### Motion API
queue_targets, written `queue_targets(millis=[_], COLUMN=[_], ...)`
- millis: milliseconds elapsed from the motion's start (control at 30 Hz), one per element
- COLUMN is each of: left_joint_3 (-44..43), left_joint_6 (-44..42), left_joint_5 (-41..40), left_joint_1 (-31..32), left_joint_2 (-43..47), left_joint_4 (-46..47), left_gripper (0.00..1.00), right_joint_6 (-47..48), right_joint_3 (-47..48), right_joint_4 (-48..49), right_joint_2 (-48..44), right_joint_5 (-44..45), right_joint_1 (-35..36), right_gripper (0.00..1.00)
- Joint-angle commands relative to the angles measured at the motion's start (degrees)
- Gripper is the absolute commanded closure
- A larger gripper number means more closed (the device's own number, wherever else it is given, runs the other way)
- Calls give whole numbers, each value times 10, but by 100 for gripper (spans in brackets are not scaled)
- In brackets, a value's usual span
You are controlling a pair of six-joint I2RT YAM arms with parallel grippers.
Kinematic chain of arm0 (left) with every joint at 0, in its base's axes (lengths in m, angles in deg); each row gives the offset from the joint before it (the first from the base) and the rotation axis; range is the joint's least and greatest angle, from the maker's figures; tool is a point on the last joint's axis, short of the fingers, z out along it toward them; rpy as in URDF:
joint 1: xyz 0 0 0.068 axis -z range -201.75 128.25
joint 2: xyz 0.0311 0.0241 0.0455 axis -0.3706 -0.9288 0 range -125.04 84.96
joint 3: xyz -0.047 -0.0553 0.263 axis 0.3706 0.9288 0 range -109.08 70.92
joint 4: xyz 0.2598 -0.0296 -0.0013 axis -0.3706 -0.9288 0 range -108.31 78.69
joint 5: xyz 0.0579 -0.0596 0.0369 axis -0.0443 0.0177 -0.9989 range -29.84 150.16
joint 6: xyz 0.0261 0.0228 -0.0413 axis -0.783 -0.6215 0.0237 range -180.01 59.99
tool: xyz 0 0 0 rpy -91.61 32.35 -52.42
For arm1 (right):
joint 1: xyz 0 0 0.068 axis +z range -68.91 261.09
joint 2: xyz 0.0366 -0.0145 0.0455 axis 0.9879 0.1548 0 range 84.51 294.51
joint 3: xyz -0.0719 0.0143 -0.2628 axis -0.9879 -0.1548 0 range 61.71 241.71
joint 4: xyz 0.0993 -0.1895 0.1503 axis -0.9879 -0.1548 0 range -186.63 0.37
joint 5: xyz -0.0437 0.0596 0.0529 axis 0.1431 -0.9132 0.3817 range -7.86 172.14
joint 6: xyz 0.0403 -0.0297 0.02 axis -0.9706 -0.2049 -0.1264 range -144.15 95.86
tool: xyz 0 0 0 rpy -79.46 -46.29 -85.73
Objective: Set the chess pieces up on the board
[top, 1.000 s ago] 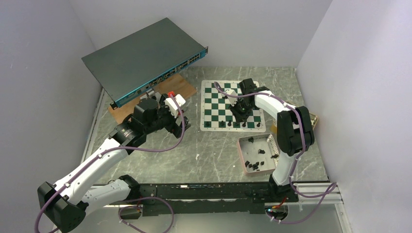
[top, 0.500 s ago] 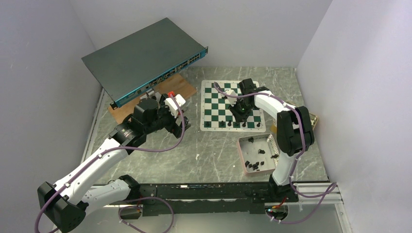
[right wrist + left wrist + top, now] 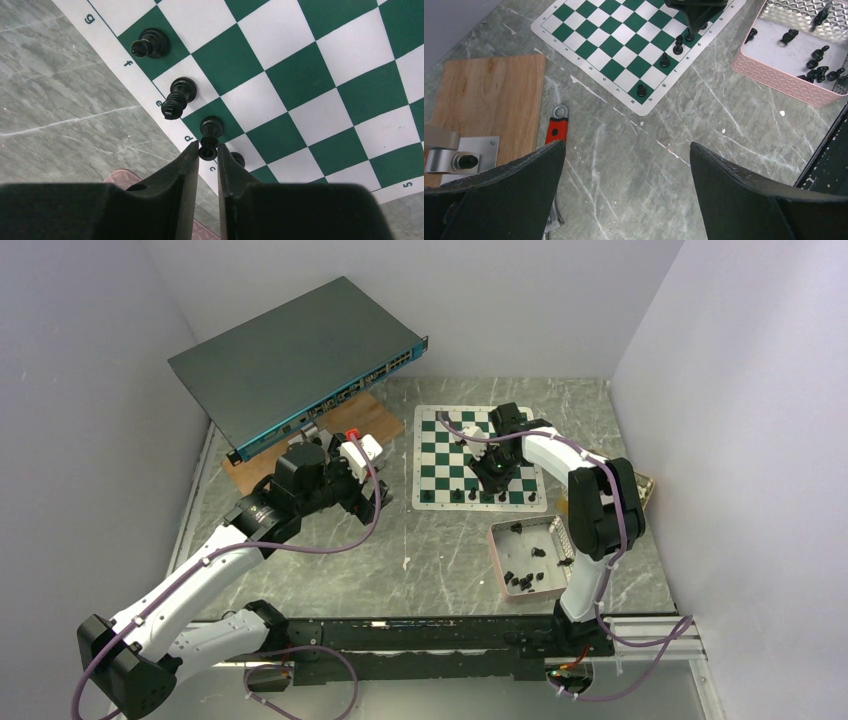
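Observation:
The green and white board [image 3: 440, 455] lies at the back middle of the table. Several black chess pieces [image 3: 457, 495] stand along its near row. My right gripper [image 3: 208, 150] hangs over that row, its fingertips [image 3: 192, 150] opening around the head of one upright chess piece [image 3: 211, 126] that stands on the d square. Two more pieces [image 3: 179, 96] stand on e and f, and another [image 3: 238, 159] peeks out behind the right finger. My left gripper [image 3: 626, 150] is open wide over bare table, left of the board [image 3: 624, 35].
A pink-rimmed tray [image 3: 497, 540] with several loose pieces [image 3: 520, 580] sits near the board's right corner. A red-handled wrench [image 3: 556, 132] and a wooden plank [image 3: 489, 95] lie to the left. A tilted network switch [image 3: 300, 360] leans at the back left.
The right gripper has stayed over the board's near row. The left arm has not moved.

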Motion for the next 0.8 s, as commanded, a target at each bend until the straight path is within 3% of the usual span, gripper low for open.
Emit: queue_targets(millis=[0, 133, 400, 600, 767], left_joint_3=[-9, -9, -7, -4, -5], left_joint_6=[-6, -6, -14, -16, -15], left_joint_5=[15, 14, 16, 13, 4], left_joint_1=[-1, -1, -2, -2, -2], left_joint_2=[5, 5, 6, 13, 16], left_joint_4=[13, 13, 14, 15, 11], left_gripper=[0, 0, 0, 0, 0], right_joint_6=[0, -2, 16, 112, 225], right_joint_3=[13, 15, 21, 0, -76], right_joint_4=[-9, -9, -30, -97, -148], right_joint_2=[7, -2, -62, -161, -290], right_joint_5=[5, 3, -13, -149, -294], right_joint_1=[3, 3, -6, -52, -117], right_gripper=[68, 55, 43, 41, 39])
